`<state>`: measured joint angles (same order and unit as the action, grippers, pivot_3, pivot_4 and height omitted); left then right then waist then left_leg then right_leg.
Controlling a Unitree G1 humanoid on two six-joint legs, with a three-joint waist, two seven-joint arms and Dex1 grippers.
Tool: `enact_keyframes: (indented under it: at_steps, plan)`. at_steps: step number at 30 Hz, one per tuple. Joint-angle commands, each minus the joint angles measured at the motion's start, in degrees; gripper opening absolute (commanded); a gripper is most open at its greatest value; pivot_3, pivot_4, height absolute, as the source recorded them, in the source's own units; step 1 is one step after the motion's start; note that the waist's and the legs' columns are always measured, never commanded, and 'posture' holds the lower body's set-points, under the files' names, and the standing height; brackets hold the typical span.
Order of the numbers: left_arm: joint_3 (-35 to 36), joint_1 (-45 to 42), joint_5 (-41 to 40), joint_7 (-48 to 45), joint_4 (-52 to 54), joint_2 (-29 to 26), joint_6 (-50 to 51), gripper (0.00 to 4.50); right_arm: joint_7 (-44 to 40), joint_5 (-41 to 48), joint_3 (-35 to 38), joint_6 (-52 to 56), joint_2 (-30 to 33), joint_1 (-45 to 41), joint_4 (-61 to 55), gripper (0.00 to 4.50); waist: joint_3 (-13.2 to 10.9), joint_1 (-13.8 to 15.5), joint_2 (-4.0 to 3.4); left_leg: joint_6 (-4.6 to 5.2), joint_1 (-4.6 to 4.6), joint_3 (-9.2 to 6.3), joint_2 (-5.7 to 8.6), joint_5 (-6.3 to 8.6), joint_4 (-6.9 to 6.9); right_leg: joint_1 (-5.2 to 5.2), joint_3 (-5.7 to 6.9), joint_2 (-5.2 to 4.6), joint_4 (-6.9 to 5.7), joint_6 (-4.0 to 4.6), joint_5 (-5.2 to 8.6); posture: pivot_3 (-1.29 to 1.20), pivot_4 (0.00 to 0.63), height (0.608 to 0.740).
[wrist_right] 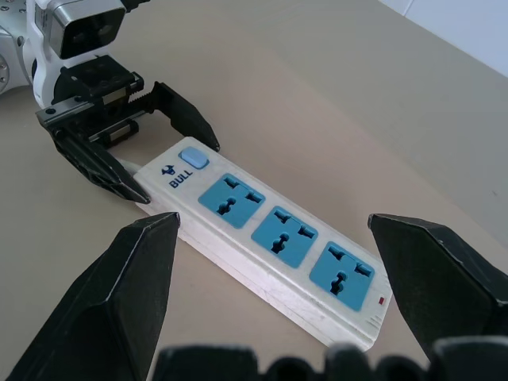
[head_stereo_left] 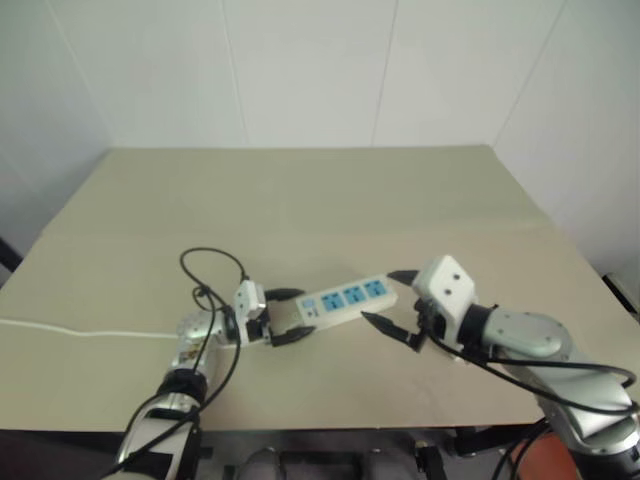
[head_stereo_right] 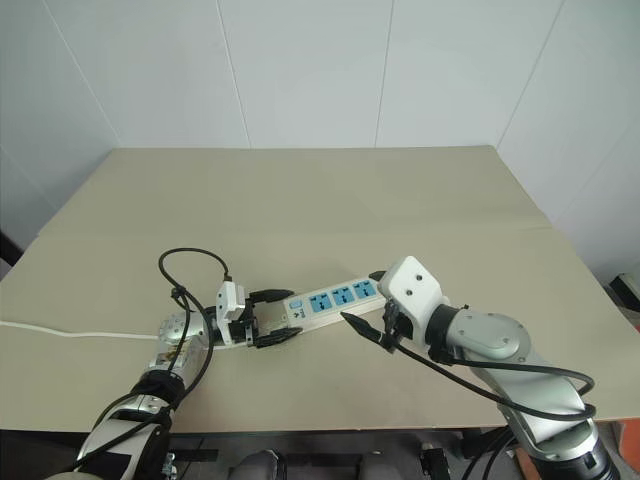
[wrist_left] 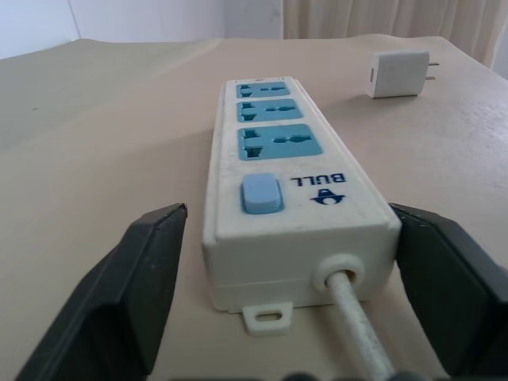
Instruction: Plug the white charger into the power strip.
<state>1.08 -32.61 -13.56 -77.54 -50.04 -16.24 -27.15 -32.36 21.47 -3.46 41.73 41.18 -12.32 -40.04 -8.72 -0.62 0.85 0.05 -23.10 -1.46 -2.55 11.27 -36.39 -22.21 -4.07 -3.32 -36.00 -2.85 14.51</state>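
a: beige counter (head_stereo_left: 300, 190), what's on it?
b: power strip (head_stereo_left: 345, 298) at lower centre; white charger (wrist_left: 399, 73) lies beyond its far end.
a: jaws?
b: left gripper (wrist_right: 155, 143) spread around the switch end, gap on one side; right gripper (head_stereo_left: 388, 300) wide open, empty.

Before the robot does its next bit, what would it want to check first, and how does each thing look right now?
1. Power strip flat on the table, sockets up: ok.
2. All three blue sockets free of plugs: ok.
3. Left gripper placed around the strip's switch end, a finger on each side: ok.
4. Left gripper actually clamped on the strip: not ok, a gap shows beside at least one finger.
5. Right gripper open and empty, ready to pick up: ok.
6. White charger located and lying free: ok, it lies on the table past the strip's far end, with nothing touching it.
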Motion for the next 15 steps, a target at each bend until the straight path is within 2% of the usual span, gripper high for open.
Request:
enact_keyframes:
  at_steps: [1, 8, 12, 15]
  plan:
    - [-0.45, 0.75, -0.11, -0.15, -0.88, 0.86, 0.48, 3.22, 0.19, -0.13, 1.36, -0.01, 0.1, -0.28, -1.57, 4.5, 0.02, 0.01, -0.02, 0.0, -0.01, 0.0, 0.0, 0.0, 0.0, 0.0, 0.0, 0.0, 0.01, 0.0, 0.0, 0.0, 0.15, 0.74]
    - [-1.39, 0.59, -0.08, -2.95, 1.67, -0.87, 1.16, 3.22, -0.67, 2.07, 3.51, 4.23, 2.26, -0.73, -3.28, 4.5, 0.02, 0.01, -0.03, 0.0, -0.02, 0.0, 0.0, 0.0, 0.0, -0.01, 0.01, -0.01, 0.01, -0.02, 0.01, 0.0, 0.15, 0.74]
    - [-2.63, 0.14, -0.46, -8.44, 3.26, -3.32, 1.89, 3.22, -0.57, 7.59, 7.15, 19.47, 7.66, -7.3, -5.74, 4.5, 0.01, -0.33, -0.01, 0.0, -0.11, 0.01, -0.01, 0.0, 0.0, -0.09, 0.0, -0.01, 0.04, 0.09, -0.05, 0.0, 0.15, 0.74]
    - [-2.47, 0.29, -2.83, -11.73, 5.31, -3.57, 5.01, 3.22, -2.51, 13.68, 7.96, 34.19, 12.21, -15.94, -4.93, 4.5, 0.01, -0.42, -0.01, 0.0, -0.05, 0.0, -0.05, 0.0, 0.12, -0.1, 0.01, 0.01, 0.06, 0.13, -0.03, 0.0, 0.15, 0.74]
